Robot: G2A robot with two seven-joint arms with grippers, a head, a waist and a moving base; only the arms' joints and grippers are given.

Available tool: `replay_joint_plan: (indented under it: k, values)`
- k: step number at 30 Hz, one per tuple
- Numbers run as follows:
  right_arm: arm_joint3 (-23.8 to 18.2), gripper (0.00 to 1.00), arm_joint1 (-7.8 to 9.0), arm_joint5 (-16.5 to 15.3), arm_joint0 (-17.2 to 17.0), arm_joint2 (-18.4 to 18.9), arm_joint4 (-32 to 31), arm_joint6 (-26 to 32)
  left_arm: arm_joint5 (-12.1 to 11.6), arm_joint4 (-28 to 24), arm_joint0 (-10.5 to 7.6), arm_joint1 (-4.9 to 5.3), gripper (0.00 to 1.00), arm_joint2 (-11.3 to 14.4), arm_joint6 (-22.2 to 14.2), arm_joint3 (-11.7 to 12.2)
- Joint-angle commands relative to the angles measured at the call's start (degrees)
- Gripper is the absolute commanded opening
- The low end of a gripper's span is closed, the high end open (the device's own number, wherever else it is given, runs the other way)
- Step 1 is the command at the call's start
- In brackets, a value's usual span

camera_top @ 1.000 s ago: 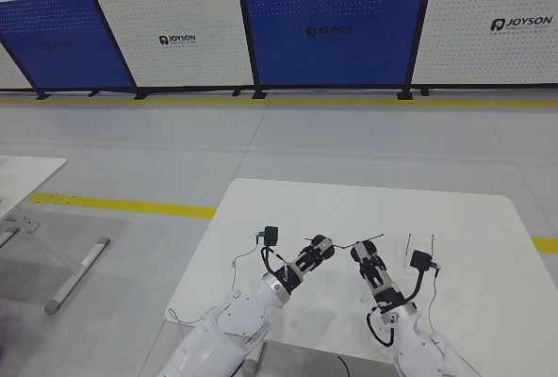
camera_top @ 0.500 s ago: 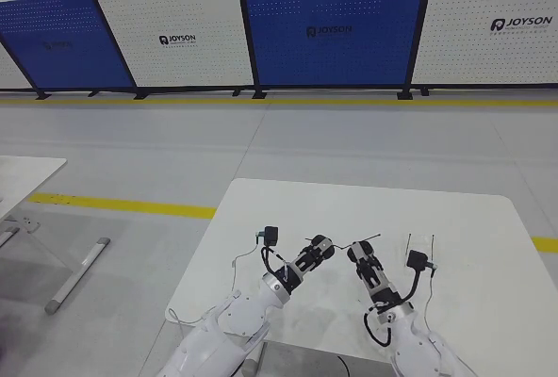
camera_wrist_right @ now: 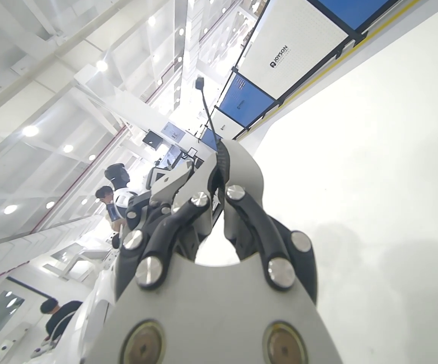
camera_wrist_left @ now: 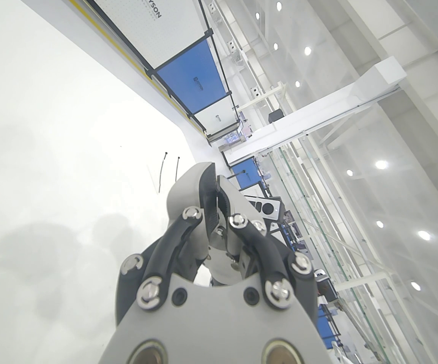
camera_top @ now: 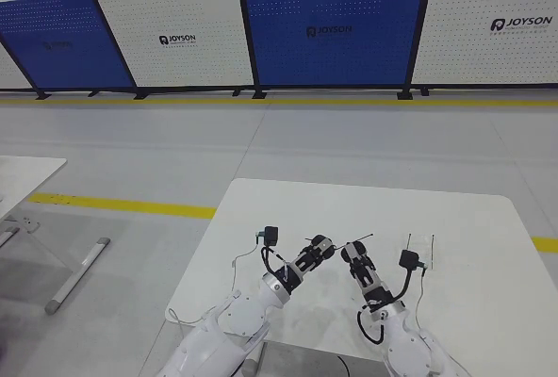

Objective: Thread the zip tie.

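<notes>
My right hand [camera_wrist_right: 221, 146] clamps the zip tie [camera_wrist_right: 207, 109]; my left hand [camera_wrist_left: 216, 179] is pressed together, both lower centre above the tabletop [camera_top: 467, 217].

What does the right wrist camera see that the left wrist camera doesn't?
Right wrist view: a black zip tie pinched in the shut right gripper, its head poking out. Left wrist view: two spare zip ties lying on the table beyond the shut left gripper. Both: the white table and blue wall panels.
</notes>
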Motion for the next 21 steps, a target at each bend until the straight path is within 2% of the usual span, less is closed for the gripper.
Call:
replay_joint_plan:
  k: [1,21]
  values:
    - [0.23,0.00,-0.12,-0.25,0.01,0.06,0.00,-0.20,0.00,0.00,0.00,0.00,0.00,0.00,0.00,0.00]
    - [-0.93,0.00,-0.09,-0.42,-1.14,0.97,-1.48,-3.01,0.00,0.00,0.00,0.00,0.00,0.00,0.00,0.00]
